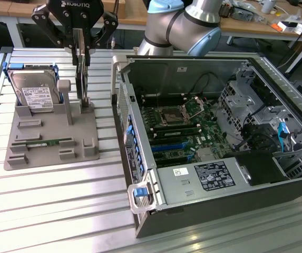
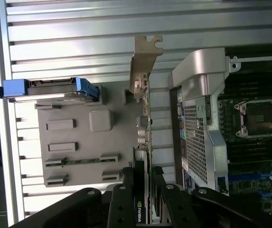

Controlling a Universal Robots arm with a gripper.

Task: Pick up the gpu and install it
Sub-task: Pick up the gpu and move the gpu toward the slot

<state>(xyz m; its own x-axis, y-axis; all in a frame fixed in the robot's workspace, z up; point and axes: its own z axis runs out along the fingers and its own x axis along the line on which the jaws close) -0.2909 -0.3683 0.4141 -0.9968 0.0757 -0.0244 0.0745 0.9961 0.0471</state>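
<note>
End effector (image 1: 81, 52) pinching gpu (image 1: 83, 84). Card upright, in or just above grey holder (image 1: 50, 145), cannot tell which, at exterior view's left. Grab looks done. Open computer case (image 1: 156, 221) has no card yet.

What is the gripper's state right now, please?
The gripper is closed on the gpu, which stands upright at the grey holder.

Black gpu (image 2: 142, 185), grey fixture (image 2: 81, 137)

Thin dark gpu (image 1: 82, 87) w/ silvery bracket, upright & edge-on, pinched in tool (image 1: 82, 60), at gray holder (image 1: 48, 155).
</note>
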